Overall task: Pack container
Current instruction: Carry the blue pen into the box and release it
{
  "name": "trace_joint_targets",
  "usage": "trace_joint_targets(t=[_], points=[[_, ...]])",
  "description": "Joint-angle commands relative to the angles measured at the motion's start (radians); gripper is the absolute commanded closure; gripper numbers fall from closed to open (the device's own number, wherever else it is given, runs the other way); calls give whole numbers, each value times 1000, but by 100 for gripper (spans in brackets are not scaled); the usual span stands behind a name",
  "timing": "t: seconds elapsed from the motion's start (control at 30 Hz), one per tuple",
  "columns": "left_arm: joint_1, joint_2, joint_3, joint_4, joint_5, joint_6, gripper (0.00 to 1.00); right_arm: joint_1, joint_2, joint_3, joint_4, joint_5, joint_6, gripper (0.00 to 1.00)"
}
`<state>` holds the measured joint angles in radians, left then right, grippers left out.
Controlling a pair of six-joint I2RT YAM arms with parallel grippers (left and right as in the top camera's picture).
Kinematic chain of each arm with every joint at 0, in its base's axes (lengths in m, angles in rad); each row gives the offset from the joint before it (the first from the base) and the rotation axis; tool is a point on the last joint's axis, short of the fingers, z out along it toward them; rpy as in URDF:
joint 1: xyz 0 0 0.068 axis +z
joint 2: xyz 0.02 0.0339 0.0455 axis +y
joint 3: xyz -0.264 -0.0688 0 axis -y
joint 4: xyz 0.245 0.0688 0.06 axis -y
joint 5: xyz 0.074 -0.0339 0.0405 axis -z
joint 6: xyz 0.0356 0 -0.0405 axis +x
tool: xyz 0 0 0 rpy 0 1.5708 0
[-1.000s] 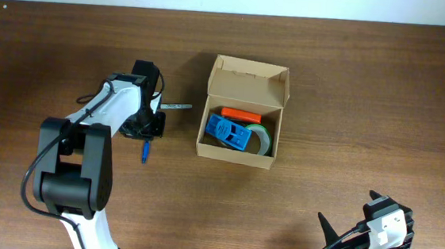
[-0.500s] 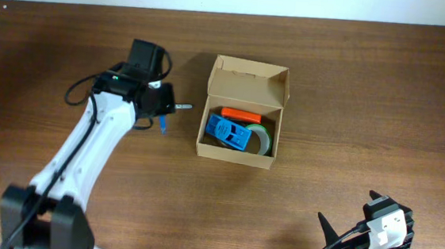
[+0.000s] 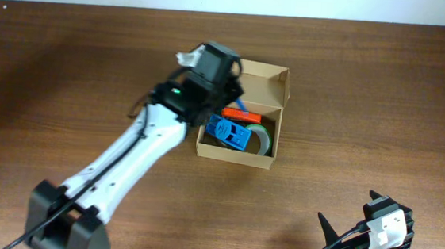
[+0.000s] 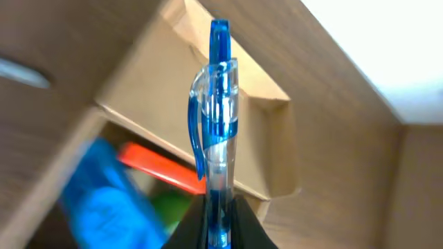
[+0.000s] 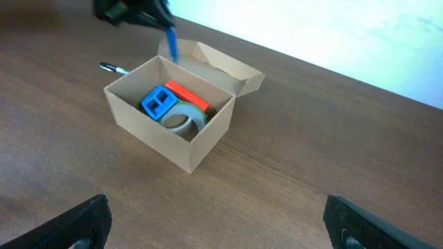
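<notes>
We find the container [image 3: 234, 155], a tan cardboard box, near the middle of the wooden table [image 3: 384, 89], with its hinged flap lid [image 3: 261, 86] standing open along the far side. Inside it, close together, lie a blue plastic piece [image 3: 228, 133], an orange bar [image 3: 243, 115] and a roll of tape [image 3: 266, 141]. The left gripper [image 4: 216, 225] is pressed together on a blue ballpoint pen [image 4: 218, 124], pinching the lower barrel, so that the clip end points away from the fingers and toward the open box. In the right wrist view we see this pen held above the far left corner of the box, over the rim, clear of the contents. A second, dark pen [image 5: 114, 68] lies flat on the table just beside the box wall on that side. The right gripper [image 5: 216, 214] is spread wide and holds nothing; it sits at the near right edge of the table, well apart from the box
</notes>
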<state>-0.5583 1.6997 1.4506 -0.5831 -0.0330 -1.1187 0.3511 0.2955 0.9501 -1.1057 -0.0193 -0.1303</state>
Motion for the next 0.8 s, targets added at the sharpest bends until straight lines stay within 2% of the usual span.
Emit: trace_joint_targets(t=[0.0,0.3,0.77], points=[[-61,62,12,68,-45,-299,92,-6,-6,-3,2,12,8,1],[-156,145,12,77,-179,-752,92,-5,-6,-3,2,12,8,1],[-154,206,12,67,-253,-868,92,-6,-6,-3,2,12,8,1]])
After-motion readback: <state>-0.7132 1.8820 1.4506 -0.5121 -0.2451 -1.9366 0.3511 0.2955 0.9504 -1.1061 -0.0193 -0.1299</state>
